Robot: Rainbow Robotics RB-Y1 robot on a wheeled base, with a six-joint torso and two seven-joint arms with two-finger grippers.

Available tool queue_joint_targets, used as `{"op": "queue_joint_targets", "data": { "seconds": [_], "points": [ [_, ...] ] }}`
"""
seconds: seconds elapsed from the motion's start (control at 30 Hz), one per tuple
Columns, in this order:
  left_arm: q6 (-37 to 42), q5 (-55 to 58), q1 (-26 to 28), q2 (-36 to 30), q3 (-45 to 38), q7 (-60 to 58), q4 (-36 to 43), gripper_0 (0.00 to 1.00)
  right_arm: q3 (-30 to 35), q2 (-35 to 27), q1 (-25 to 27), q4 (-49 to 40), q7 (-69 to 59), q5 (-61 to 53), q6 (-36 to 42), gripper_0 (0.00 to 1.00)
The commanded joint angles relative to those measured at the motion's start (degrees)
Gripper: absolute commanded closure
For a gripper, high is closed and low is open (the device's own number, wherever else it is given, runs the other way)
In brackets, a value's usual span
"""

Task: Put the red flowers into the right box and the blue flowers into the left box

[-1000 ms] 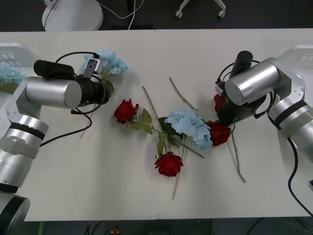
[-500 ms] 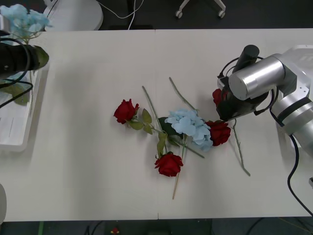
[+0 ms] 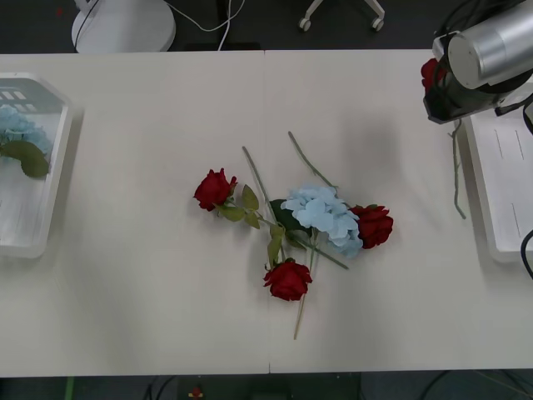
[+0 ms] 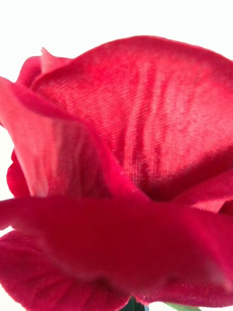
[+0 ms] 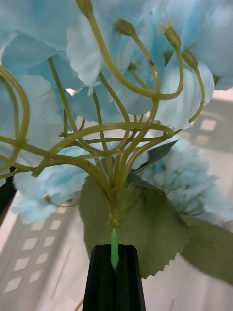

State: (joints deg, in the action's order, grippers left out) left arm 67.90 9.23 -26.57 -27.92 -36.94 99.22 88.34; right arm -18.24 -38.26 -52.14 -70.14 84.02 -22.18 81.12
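A red rose [image 3: 430, 73] is held up by the right gripper [image 3: 441, 87] at the table's far right edge, just beside the right box [image 3: 502, 179]; its thin green stem [image 3: 455, 171] hangs down along that tray's inner rim. In the right wrist view the bloom [image 4: 121, 170] is pressed close to the cam, so the fingers are hidden; a grasp on the rose is inferred from it hanging off the table. In the left wrist view the left gripper [image 5: 114, 272] is seen w/ its black fingers [image 5: 104, 279] clenched together on the green stem of a blue flower head [image 5: 111, 87], its petals and branching stalks spread above, a big leaf [image 5: 145, 228] behind. Below it another blue head [image 5: 189, 180] is seen lying in the left box [image 5: 39, 252]. In the front view that tray [image 3: 52, 183] sits at the table's left edge w/ blue petals [image 3: 17, 127] and a leaf inside. Left at mid-table [image 3: 150, 283]: three red roses [image 3: 215, 188] [image 3: 288, 280] [image 3: 374, 225] around one blue flower [image 3: 323, 215], stems crossed; the right-hand rose touches the blue head.
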Motion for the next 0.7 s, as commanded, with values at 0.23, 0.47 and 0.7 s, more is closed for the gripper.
{"op": "queue_joint_targets", "data": {
  "seconds": [0.23, 0.47, 0.7],
  "points": [
    [-3.1, -4.7, 6.5, -2.7, -0.9, 3.3, 2.5, 1.0, 0.8, -8.7, -3.0, 8.5, 14.7, 14.0, -8.3, 1.0],
    [-3.7, -4.7, 11.6, -2.6, 3.1, 2.8, 2.5, 1.0, 0.9, -9.0, -3.0, 21.8, 16.1, 18.8, -22.5, 1.0],
    [-3.4, -3.0, 15.1, -2.6, 6.0, 2.4, 2.5, 1.0, 0.9, -6.7, -2.9, 29.0, 14.9, 19.1, -25.3, 1.0]
  ]
}}
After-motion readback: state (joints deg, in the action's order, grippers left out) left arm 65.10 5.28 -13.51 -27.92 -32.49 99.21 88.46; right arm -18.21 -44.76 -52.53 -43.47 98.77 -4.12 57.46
